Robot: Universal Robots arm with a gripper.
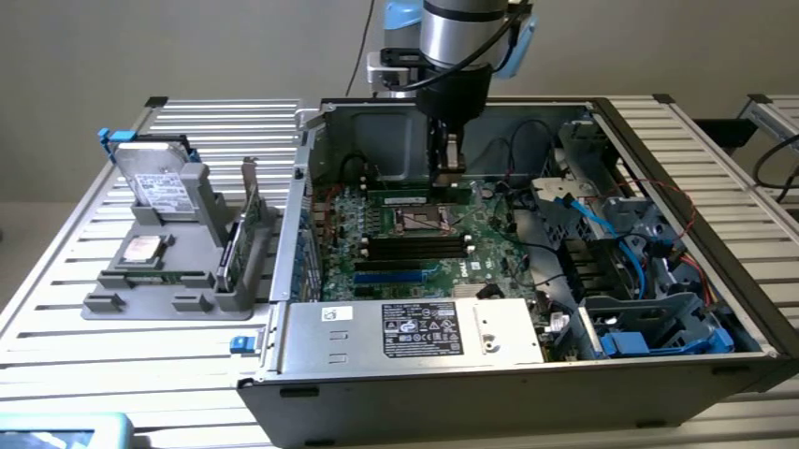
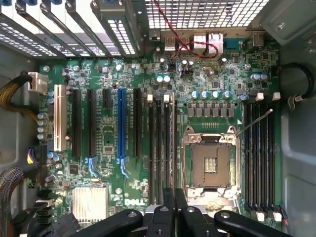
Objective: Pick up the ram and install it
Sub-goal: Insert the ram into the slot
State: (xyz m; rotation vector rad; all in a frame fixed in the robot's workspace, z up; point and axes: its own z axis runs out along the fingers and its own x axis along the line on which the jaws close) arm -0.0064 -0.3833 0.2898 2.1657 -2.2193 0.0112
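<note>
The ram [image 1: 418, 198] is a thin green stick held on edge in my gripper, above the board inside the open computer case [image 1: 374, 332]. In the wrist view it appears edge-on over the slots [image 2: 170, 143] beside the socket [image 2: 210, 165]. My gripper [image 1: 448, 178] holds the ram near the end that lies toward the exterior view's right. Its black fingers [image 2: 163, 217] are closed on the thin stick.
A grey holder [image 1: 163, 281] on the slatted table at the exterior view's left carries a silver hard drive [image 1: 156, 182] and a green expansion card [image 1: 256, 234]. Blue cables [image 1: 597, 220], drive cages and the power supply [image 1: 418, 329] crowd the case. More black memory slots [image 2: 259, 153] lie across the socket.
</note>
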